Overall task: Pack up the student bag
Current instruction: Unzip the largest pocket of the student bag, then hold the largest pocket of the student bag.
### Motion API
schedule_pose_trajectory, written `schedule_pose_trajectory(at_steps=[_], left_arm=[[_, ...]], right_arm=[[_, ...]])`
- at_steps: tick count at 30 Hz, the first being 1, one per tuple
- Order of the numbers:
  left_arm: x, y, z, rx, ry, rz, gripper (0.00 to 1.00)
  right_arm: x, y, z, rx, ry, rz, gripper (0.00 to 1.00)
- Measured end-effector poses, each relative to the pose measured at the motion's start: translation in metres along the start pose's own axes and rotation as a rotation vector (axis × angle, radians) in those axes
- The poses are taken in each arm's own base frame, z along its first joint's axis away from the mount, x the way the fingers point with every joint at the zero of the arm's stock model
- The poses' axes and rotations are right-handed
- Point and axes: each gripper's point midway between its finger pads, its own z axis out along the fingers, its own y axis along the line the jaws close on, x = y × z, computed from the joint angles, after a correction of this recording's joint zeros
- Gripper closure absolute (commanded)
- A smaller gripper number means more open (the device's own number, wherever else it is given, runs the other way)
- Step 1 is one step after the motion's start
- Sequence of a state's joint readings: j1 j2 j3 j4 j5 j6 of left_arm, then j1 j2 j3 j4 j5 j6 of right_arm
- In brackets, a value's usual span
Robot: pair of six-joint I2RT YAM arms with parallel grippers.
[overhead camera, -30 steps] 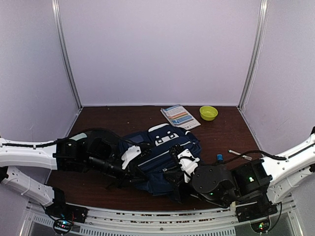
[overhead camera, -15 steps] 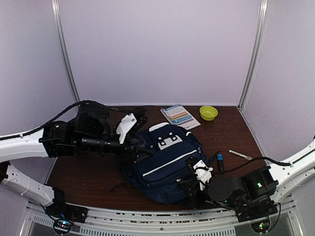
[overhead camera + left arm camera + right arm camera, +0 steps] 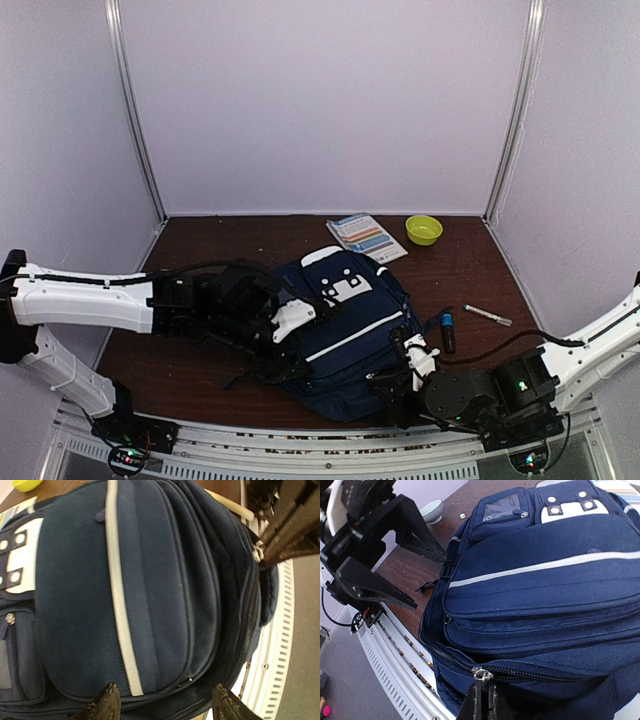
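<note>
A navy student bag (image 3: pixel 345 315) with a white stripe lies flat on a dark wooden table (image 3: pixel 200 250), between the two pincers. The left pincer (image 3: pixel 165 707) is just beside the bag's left side, fingers spread apart with nothing between them. The right pincer (image 3: pixel 481 700) is at the bag's near right corner, fingers pinched together on a silver zipper pull (image 3: pixel 481 674). Beyond the bag, well apart from both pincers, lie a booklet (image 3: pixel 366 238) and a yellow-green bowl (image 3: pixel 424 229).
</note>
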State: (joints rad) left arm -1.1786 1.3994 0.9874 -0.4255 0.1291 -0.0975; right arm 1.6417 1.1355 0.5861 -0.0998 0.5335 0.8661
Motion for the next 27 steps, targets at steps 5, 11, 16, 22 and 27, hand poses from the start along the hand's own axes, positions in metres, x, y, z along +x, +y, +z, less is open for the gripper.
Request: schedule_pose_trajectory(at_steps=[5,11,16,22,27], left_arm=[[0.013,-0.015,0.017,0.016,0.042,0.067,0.36],[0.026,-0.014,0.045,-0.078,0.098,0.144,0.39],[0.024,-0.001,0.048,-0.186,0.093,0.189,0.39],[0.017,0.007,0.052,-0.263,0.079,0.245,0.39],[0.029,-0.006,0.067,-0.245,0.124,0.322,0.38]], right_arm=[[0.015,-0.012,0.001,0.018,0.033,0.113,1.0],[0.025,-0.031,-0.004,0.03,0.035,0.208,1.0],[0.024,-0.034,-0.007,0.024,0.025,0.248,1.0],[0.025,-0.035,-0.007,0.025,0.023,0.266,1.0],[0.026,-0.038,-0.007,0.029,0.025,0.269,1.0]])
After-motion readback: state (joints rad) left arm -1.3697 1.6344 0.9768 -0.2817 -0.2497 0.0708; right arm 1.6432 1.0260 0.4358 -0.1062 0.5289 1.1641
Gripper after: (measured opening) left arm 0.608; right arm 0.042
